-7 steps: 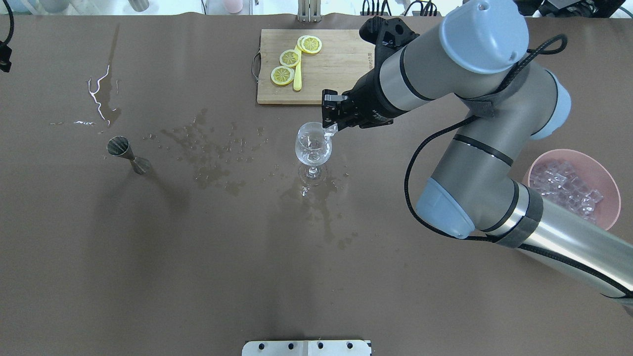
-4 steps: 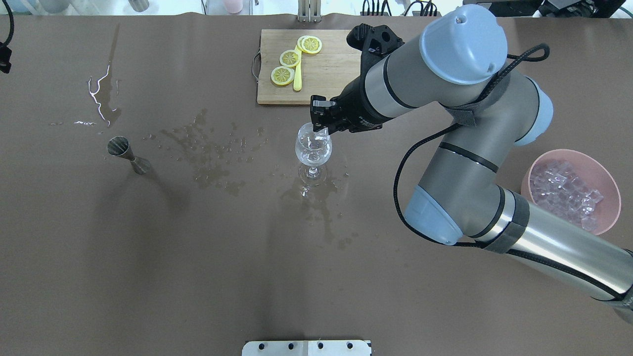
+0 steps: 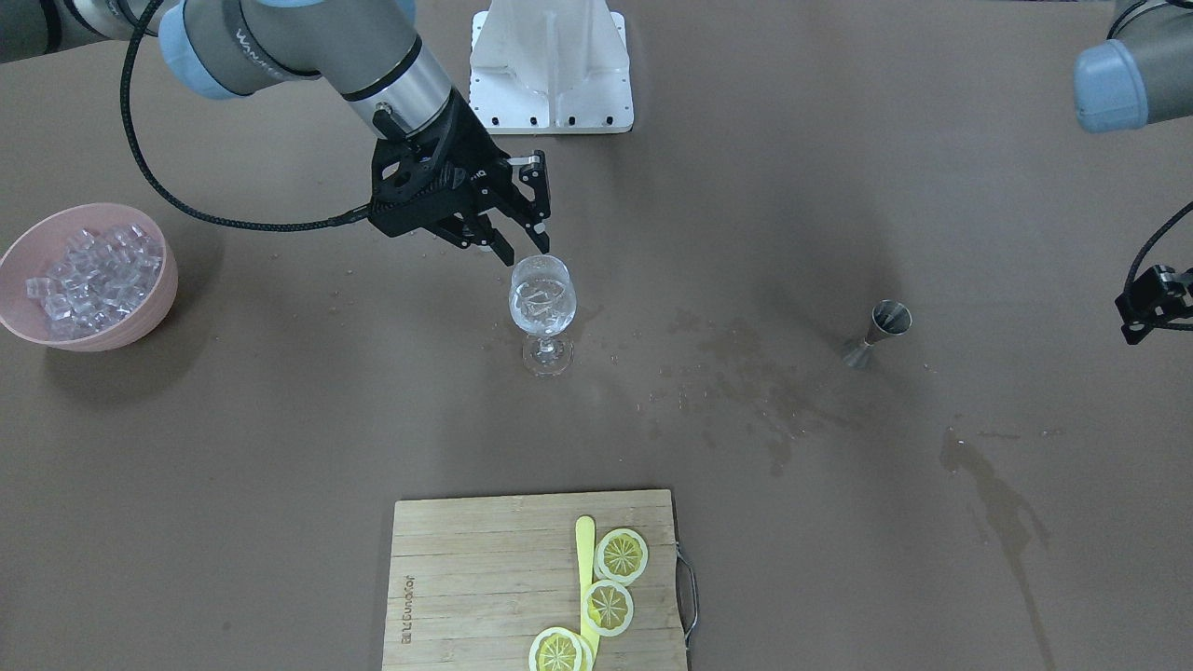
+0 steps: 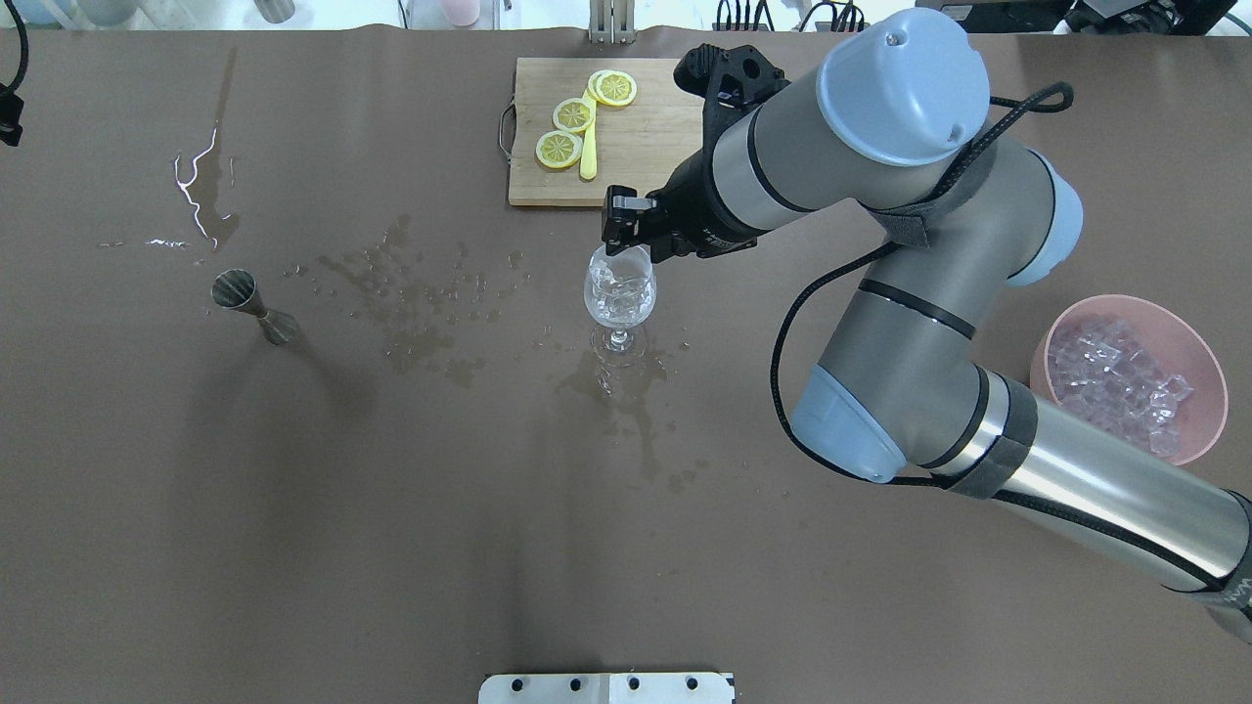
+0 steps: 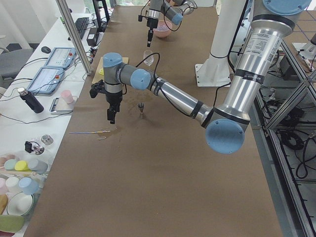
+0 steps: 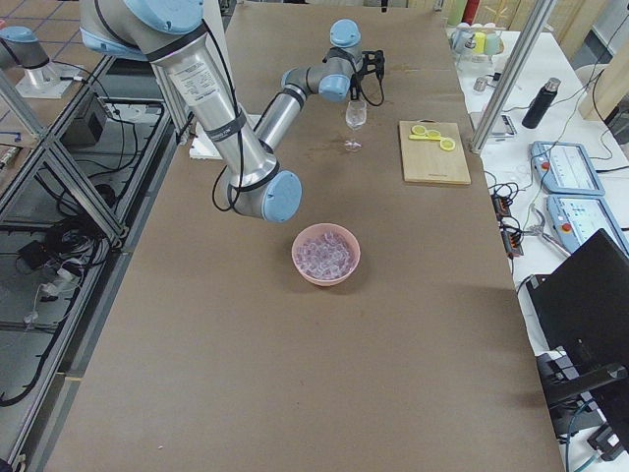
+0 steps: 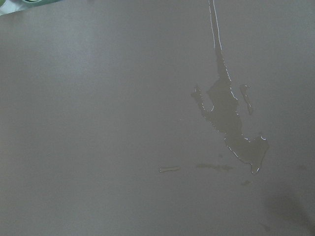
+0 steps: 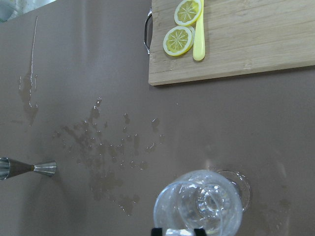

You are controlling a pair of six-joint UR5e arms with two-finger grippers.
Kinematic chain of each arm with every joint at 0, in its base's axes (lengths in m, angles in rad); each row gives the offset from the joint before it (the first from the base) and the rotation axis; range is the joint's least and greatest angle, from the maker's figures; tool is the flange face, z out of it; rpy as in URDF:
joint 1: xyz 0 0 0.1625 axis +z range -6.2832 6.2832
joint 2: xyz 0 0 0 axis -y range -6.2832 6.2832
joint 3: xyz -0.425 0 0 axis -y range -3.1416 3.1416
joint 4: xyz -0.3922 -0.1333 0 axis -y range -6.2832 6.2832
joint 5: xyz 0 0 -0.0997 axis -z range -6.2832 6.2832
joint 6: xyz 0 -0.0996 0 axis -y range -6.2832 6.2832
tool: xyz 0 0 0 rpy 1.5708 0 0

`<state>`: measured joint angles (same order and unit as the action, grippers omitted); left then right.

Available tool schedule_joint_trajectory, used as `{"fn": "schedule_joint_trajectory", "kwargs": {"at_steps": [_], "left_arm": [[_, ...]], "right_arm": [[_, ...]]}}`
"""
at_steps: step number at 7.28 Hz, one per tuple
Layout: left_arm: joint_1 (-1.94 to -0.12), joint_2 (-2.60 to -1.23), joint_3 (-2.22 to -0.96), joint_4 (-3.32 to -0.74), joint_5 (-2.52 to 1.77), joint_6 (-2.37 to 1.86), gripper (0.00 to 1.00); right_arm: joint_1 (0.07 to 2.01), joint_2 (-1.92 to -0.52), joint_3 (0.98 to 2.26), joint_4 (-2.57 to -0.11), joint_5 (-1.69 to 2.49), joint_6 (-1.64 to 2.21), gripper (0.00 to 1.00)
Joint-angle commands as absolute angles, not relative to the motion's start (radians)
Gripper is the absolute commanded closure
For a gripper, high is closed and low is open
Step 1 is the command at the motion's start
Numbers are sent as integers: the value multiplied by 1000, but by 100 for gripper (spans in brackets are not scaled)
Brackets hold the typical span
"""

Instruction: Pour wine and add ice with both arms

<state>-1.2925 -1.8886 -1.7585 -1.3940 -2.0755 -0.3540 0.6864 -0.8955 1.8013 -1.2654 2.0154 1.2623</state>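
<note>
A stemmed wine glass [image 4: 618, 291] stands mid-table and holds a little clear wine and some ice; it also shows in the front view [image 3: 541, 303]. My right gripper [image 4: 623, 244] hangs just over its rim [image 3: 525, 252]. In the right wrist view its fingertips [image 8: 157, 231] stand apart at the bottom edge, above the glass [image 8: 199, 206]. The heap of ice fills a pink bowl [image 4: 1205, 364] at the right. My left gripper [image 5: 112, 116] hangs over the table's left end; I cannot tell whether it is open or shut.
A steel jigger [image 4: 246, 303] stands at the left. A wooden board [image 4: 646, 147] with lemon slices [image 4: 573, 114] and a yellow knife lies behind the glass. Spilled liquid [image 4: 421, 293] wets the table left of and under the glass. A puddle [image 7: 229, 118] lies under the left wrist.
My right gripper has carried the ice cube leftwards, from beside the glass's rim to over its mouth. The left arm, jigger and bowl have not moved.
</note>
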Motion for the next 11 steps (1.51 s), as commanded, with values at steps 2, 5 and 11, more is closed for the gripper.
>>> {"fn": "schedule_joint_trajectory", "kwargs": {"at_steps": [2,5,11], "left_arm": [[-1310,-1890,-1758,-1390,-2072,-292,2],[-1335,-1870,-1740,-1388,-2074,-110,2],[-1492,-1783,-1678,-1397,-2298,-92,2]], "right_arm": [[753,-937,1850,-1401,2078,1171,0],[920,-1144,2020,-1706,2132,718,0],[1291,-1412,1888,-2014,2212,-55,0]]}}
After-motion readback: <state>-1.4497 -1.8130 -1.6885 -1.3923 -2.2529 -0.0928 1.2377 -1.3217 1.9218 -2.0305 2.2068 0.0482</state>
